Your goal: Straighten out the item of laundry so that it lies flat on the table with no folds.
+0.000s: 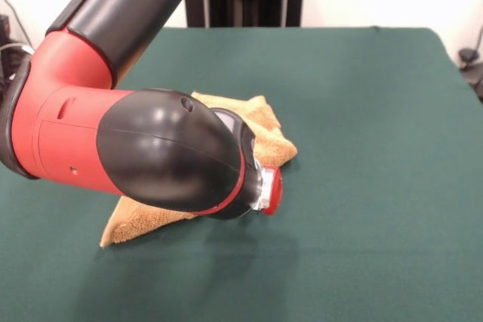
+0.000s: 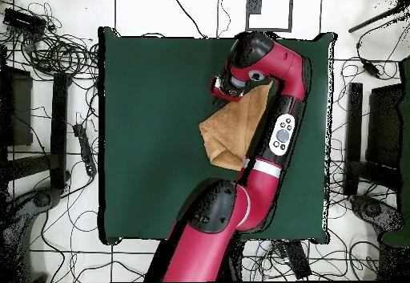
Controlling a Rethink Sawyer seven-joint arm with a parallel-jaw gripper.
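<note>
The golden-orange towel (image 1: 266,127) lies bunched and folded on the dark green table (image 1: 370,111), left of its middle in the front view. One corner (image 1: 128,225) points toward the near left. My red and black arm covers most of the towel in that view. In the overhead view the towel (image 2: 231,129) shows as a rough triangle on the table (image 2: 152,119), partly under the arm. The gripper (image 2: 225,87) sits beside the towel's upper-left edge there, slanting down to the left. The arm hides its state and whether it holds the cloth.
The arm's large wrist joint (image 1: 173,148) with a red end cap (image 1: 270,188) hangs low over the table. Cables, stands and gear (image 2: 48,95) lie on the floor around the table in the overhead view.
</note>
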